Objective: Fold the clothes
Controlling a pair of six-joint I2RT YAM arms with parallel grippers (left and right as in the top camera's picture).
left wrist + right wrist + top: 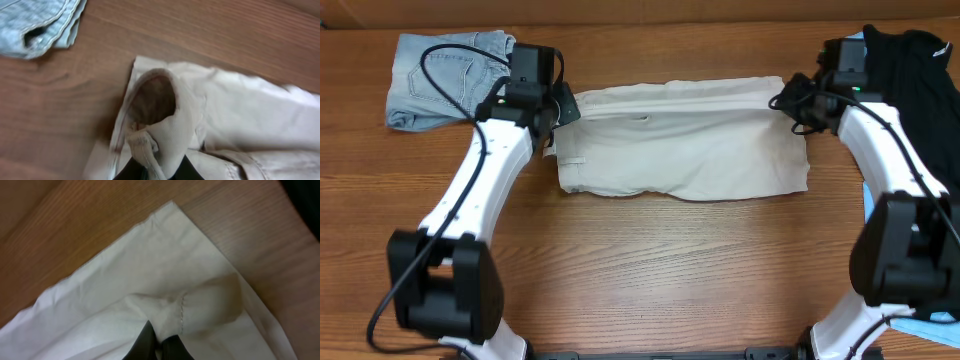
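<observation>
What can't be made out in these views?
- Left wrist: left gripper, mostly cut off at the bottom edge, khaki shorts bunched over it.
- Right wrist: right gripper, likewise cut off.
- Overhead: black garment, cut by the right edge.
- Overhead: both grippers' tips, hidden under their wrists.

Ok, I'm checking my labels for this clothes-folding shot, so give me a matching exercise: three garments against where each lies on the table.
Things:
1. beige shorts
2. denim shorts
3. black garment

Places:
A. far left corner, folded
B. far right edge
C. middle, spread out

Pairs: 1-C, 2-A, 3-B
</observation>
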